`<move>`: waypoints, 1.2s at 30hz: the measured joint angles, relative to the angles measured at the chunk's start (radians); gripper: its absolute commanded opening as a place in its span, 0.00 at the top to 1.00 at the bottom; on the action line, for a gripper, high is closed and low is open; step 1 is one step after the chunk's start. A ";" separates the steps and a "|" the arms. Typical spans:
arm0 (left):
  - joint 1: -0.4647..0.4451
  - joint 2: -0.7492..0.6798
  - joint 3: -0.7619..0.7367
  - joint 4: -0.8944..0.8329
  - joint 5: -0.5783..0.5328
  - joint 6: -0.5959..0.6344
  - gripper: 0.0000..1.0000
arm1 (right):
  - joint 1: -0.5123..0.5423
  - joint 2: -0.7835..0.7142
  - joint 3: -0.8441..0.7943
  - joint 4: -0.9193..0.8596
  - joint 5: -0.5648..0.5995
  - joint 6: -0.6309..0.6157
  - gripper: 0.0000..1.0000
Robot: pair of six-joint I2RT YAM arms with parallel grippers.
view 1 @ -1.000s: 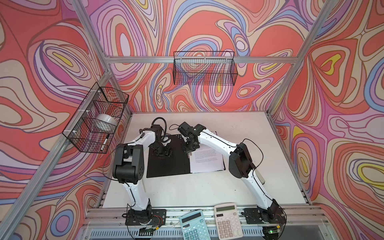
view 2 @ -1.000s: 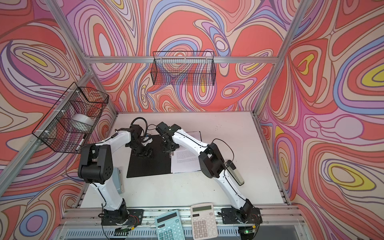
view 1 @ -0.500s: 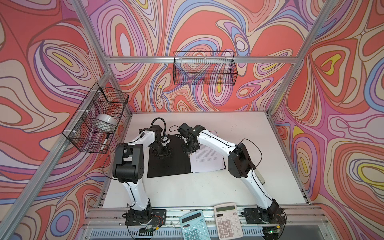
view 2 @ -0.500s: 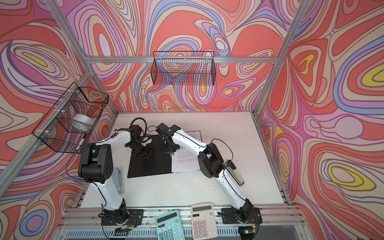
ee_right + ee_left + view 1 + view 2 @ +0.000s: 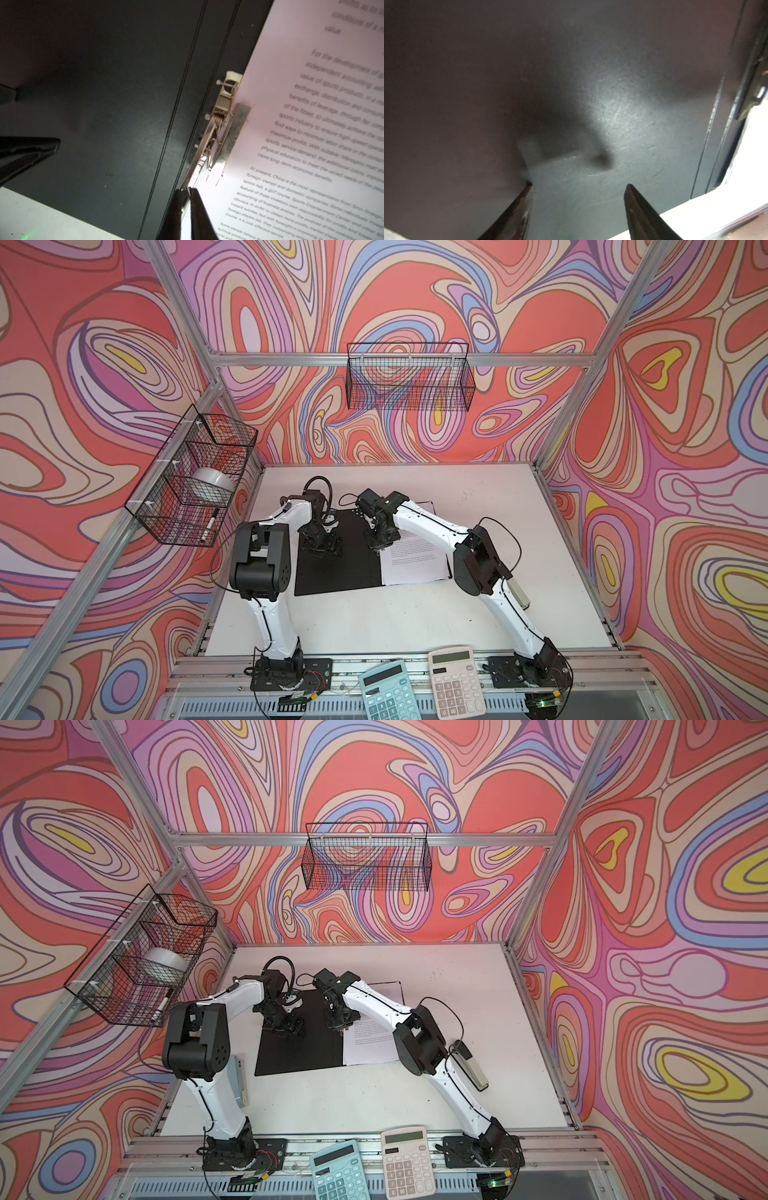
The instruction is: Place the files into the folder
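- A wire basket (image 5: 166, 506) hangs on the wall at 9 o'clock of the table (image 5: 478, 497). It holds a roll of tape (image 5: 212, 485) and a marker (image 5: 210, 524).
- The left gripper (image 5: 579, 185) points down over the folder's left leaf, at about 10 o'clock from the table's middle in both top views (image 5: 322, 547) (image 5: 286, 1027). Its jaws stand wide apart with nothing between them. Whether the tips touch the leaf cannot be told.
- The folder (image 5: 332, 576) lies open and flat, black inside up, just to the 10 o'clock side of the table's middle (image 5: 299, 1056).
- The right gripper (image 5: 187, 190) (image 5: 376, 547) comes down at the folder's spine, at 3 o'clock of the left gripper. Its jaws are nearly together, pinching the end of the spine clip (image 5: 220, 116)'s metal lever.
- A teal calculator (image 5: 384, 693) sits on the front rail at 6 o'clock.
- A second wire basket (image 5: 409, 381) hangs on the back wall at 12 o'clock.
- The files (image 5: 415, 568) lie on the folder's right half, at 3 o'clock of the spine (image 5: 368, 1048). Their near edge is tucked beside the clip, and printed text faces up (image 5: 311, 145).
- A white calculator (image 5: 455, 682) sits just beside the teal one, at its 3 o'clock.
- A grey stapler-like thing (image 5: 517, 593) lies at 4 o'clock, partly behind the right arm.
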 measured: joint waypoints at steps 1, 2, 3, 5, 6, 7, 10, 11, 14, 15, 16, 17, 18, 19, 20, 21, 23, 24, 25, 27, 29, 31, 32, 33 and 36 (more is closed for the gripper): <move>0.000 0.001 0.002 0.000 -0.002 0.000 0.30 | -0.001 0.001 0.000 0.001 0.000 -0.002 0.89; 0.000 0.001 0.002 0.000 -0.003 0.000 0.31 | -0.001 0.001 0.001 0.001 0.000 -0.003 0.89; 0.000 0.001 0.002 0.000 -0.004 0.000 0.31 | -0.002 0.002 0.001 0.002 0.000 -0.005 0.89; 0.000 0.002 0.002 0.000 -0.004 0.000 0.30 | -0.002 0.002 0.001 0.002 0.000 -0.007 0.89; 0.000 0.002 0.002 0.000 -0.004 0.000 0.30 | -0.003 0.003 0.001 0.003 0.000 -0.008 0.89; 0.000 0.002 0.002 0.000 -0.004 0.000 0.30 | -0.003 0.004 0.001 0.003 0.000 -0.009 0.89; 0.000 0.002 0.002 0.000 -0.004 0.000 0.31 | -0.006 0.007 0.002 0.005 0.000 -0.012 0.89; 0.000 0.002 0.002 0.000 -0.004 0.000 0.30 | -0.006 0.009 0.003 0.005 0.000 -0.013 0.89; 0.000 0.002 0.002 0.000 -0.004 0.000 0.30 | -0.006 0.013 0.006 0.005 0.002 -0.016 0.89; 0.000 0.002 0.002 0.000 -0.004 0.000 0.30 | -0.006 0.014 0.008 0.005 0.003 -0.016 0.89; 0.000 0.002 0.002 0.000 -0.004 0.000 0.30 | -0.006 0.016 0.010 0.005 0.004 -0.017 0.89; 0.000 0.002 0.002 0.000 -0.004 0.000 0.30 | -0.006 0.017 0.013 0.004 0.004 -0.017 0.89; 0.000 0.002 0.002 0.000 -0.004 0.000 0.30 | -0.007 0.019 0.016 0.004 0.005 -0.018 0.89; 0.000 0.002 0.002 0.000 -0.004 0.000 0.30 | -0.007 0.020 0.018 0.002 0.005 -0.018 0.89; 0.000 0.002 0.002 0.000 -0.004 0.000 0.31 | -0.007 0.022 0.021 0.002 0.005 -0.020 0.89; 0.000 0.002 0.002 0.000 -0.004 0.000 0.31 | -0.007 0.024 0.024 0.001 0.005 -0.021 0.89; 0.000 0.002 0.002 0.000 -0.004 0.000 0.31 | -0.007 0.027 0.030 -0.002 0.006 -0.024 0.89; 0.000 0.002 0.002 0.000 -0.004 0.000 0.31 | -0.007 0.029 0.034 -0.004 0.006 -0.024 0.89; 0.000 0.002 0.002 0.000 -0.004 0.000 0.31 | -0.007 0.031 0.035 -0.005 0.006 -0.026 0.89; 0.000 0.002 0.002 0.000 -0.004 0.000 0.31 | -0.007 0.032 0.035 -0.007 0.006 -0.028 0.89; 0.000 0.002 0.002 0.000 -0.004 0.000 0.31 | -0.007 0.034 0.038 -0.009 0.006 -0.031 0.89; 0.000 0.002 0.002 0.000 -0.004 0.000 0.31 | -0.007 0.037 0.040 -0.011 0.006 -0.032 0.89; 0.000 0.002 0.002 0.000 -0.004 0.000 0.30 | -0.007 0.037 0.042 -0.013 0.007 -0.033 0.89; 0.000 0.002 0.002 0.000 -0.004 0.000 0.31 | -0.007 0.038 0.042 -0.014 0.007 -0.034 0.89; 0.000 0.002 0.002 0.000 -0.004 0.000 0.31 | -0.007 0.041 0.048 -0.019 0.009 -0.035 0.89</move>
